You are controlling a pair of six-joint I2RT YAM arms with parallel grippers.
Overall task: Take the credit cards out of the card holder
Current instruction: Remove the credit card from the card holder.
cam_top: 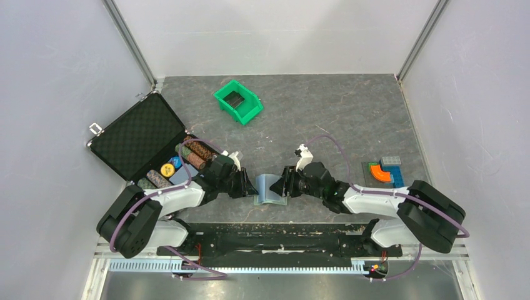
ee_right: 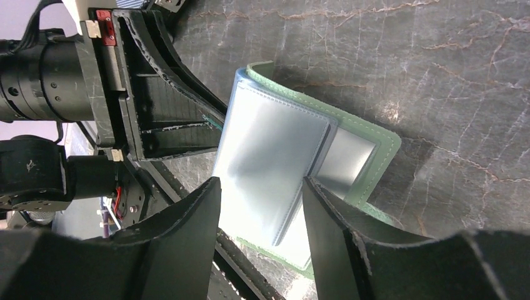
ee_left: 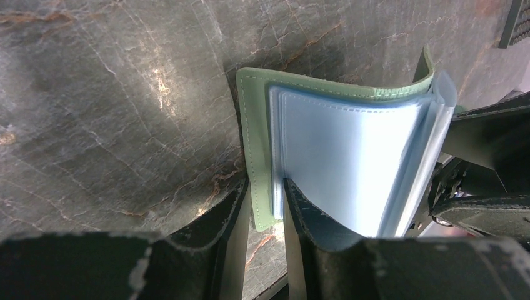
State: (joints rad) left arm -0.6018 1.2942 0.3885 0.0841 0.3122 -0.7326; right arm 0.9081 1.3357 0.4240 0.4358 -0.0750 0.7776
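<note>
Starting at the near edge of the dark grey stone-patterned table (cam_top: 350, 112), the two arms meet at the pale green bifold card holder (cam_top: 270, 190). It lies half open just in front of the bases and between them, with its light blue plastic sleeves fanned out. The left gripper (ee_left: 267, 187) is nearly closed and has its fingers around the edge of the green cover together with the first blue panel, but it does not have the card holder in its grip yet. The right gripper (ee_right: 261, 187) has its fingers (ee_right: 187, 225) well apart, one on each side of a loose sleeve, and does not seem to press on it.

No dark credit cards show in the sleeves that face the cameras, and whether some sit deeper cannot be told. The step in hand seems to be the search through the sleeves for a card. The next move probably needs the right fingers to close on a card edge only, not on the sleeve, while the left gripper holds the cover steady.

Farther left is an open black foam-lined case (cam_top: 140, 137) with rows of round poker chips (cam_top: 190, 155). Farther right is a small set of orange and blue blocks (cam_top: 382, 170). Farthest back is a green plastic bin (cam_top: 247, 111) with something dark inside.
</note>
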